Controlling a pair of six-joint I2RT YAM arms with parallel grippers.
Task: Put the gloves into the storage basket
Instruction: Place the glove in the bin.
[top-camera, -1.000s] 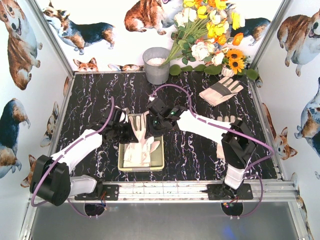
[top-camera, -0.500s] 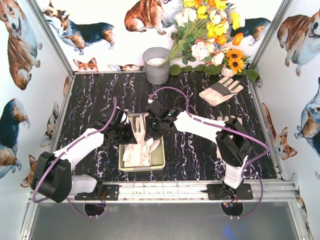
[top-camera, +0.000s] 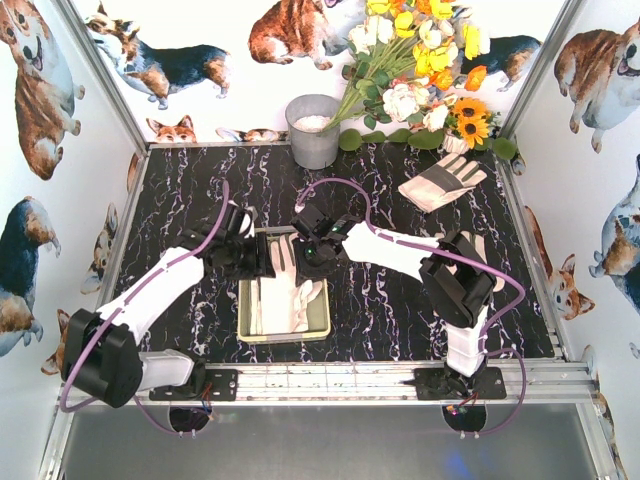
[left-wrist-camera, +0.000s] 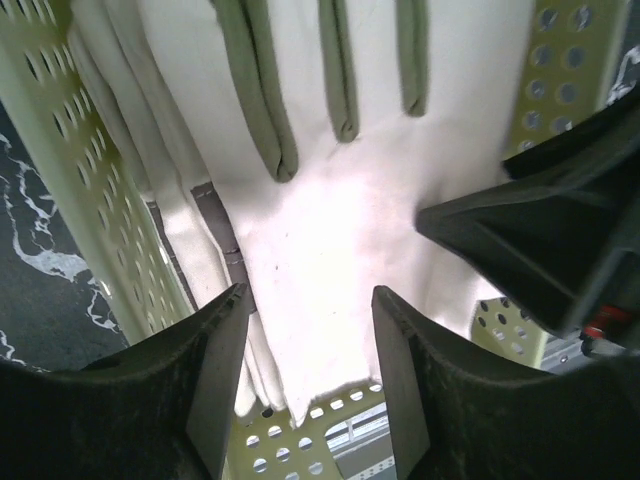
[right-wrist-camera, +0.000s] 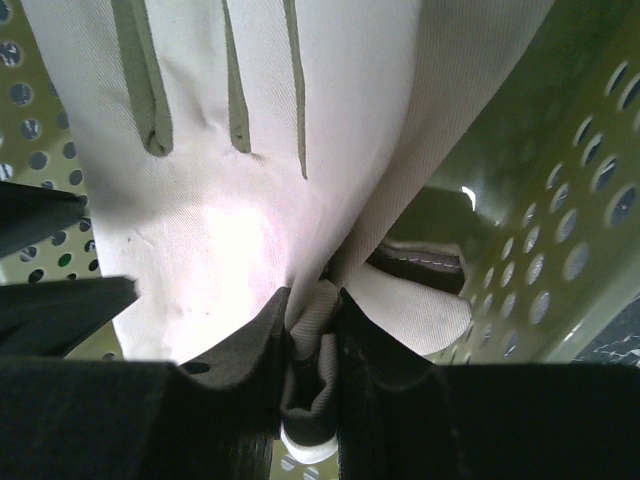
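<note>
Right gripper (right-wrist-camera: 312, 305) pinches the top glove (right-wrist-camera: 200, 200) at its side, glove lying inside the storage basket (right-wrist-camera: 565, 230). Left gripper (left-wrist-camera: 308, 300) jaws apart, holding nothing. Advice: lower glove below the wall, open, lift straight up.

we are seeing matt creased cloth on the glove (right-wrist-camera: 200, 170), smooth perforated plastic on the basket (right-wrist-camera: 560, 230), dull metal on the bucket (top-camera: 313, 135).

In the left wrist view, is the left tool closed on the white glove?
No, the left tool is open, its two fingers spread apart, and the glove lies flat in the basket below them.
</note>
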